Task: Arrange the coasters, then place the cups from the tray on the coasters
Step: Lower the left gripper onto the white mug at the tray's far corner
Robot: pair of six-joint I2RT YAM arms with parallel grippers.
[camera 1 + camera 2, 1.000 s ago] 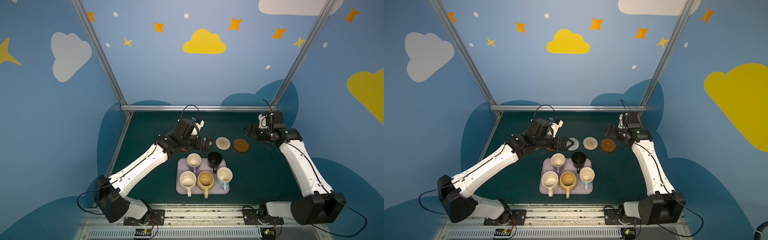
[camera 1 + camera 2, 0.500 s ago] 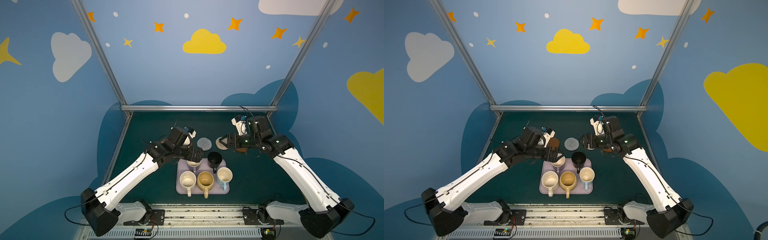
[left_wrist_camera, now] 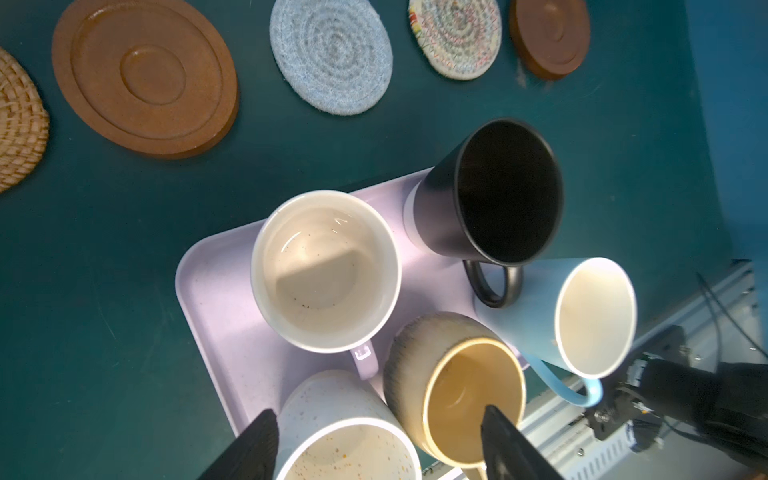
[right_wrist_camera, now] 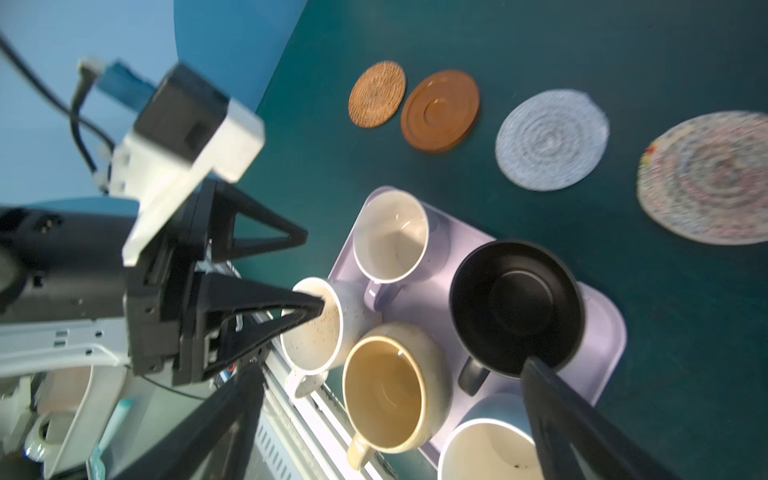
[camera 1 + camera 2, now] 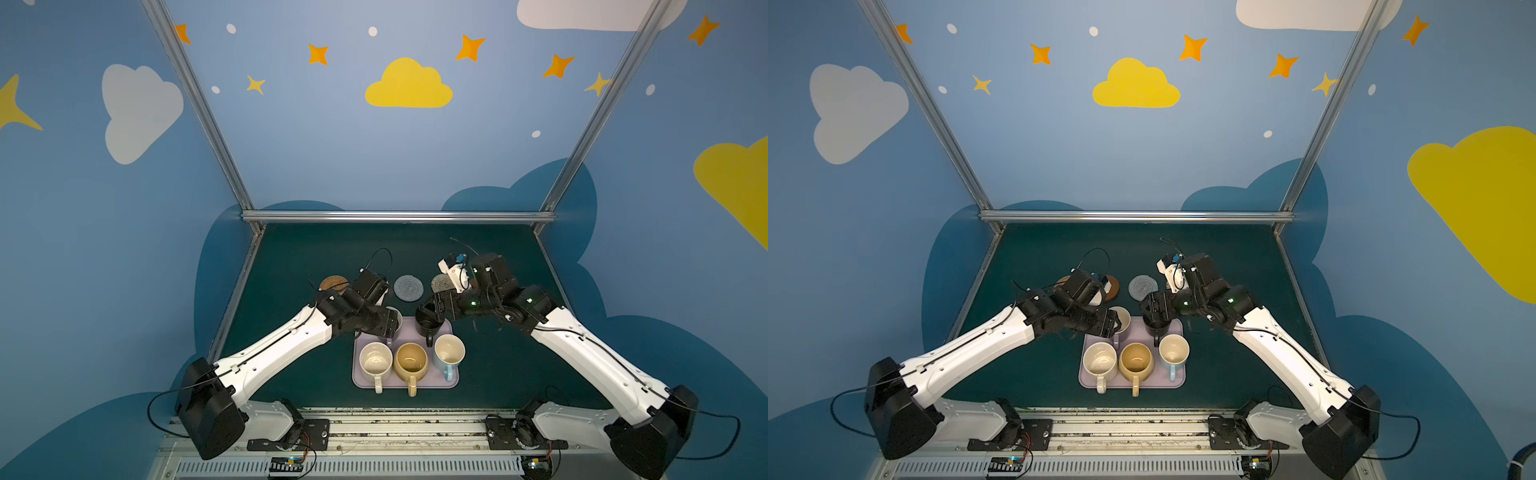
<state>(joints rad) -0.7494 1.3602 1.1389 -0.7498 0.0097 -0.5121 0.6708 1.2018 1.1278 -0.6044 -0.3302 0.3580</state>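
Lilac plastic carries all five cups: the tray lies toward 6 o'clock on the green table in both top views. On it you have the lavender mug at 11 o'clock, the black mug at 1, the cream speckled mug at 7, the mustard mug at 6 and the light blue mug at 5. At the tray's 12 o'clock the coasters lie flat in a row from 9 to 3 o'clock: the rattan coaster, the brown wooden coaster, the grey woven coaster, the beige woven coaster and the second brown coaster. Your left gripper hovers over the lavender mug, jaws apart, gripping nothing. Your right gripper hangs over the black mug, jaws wide. One finger crosses that mug's rim in the right wrist view, and you cannot tell whether it touches.
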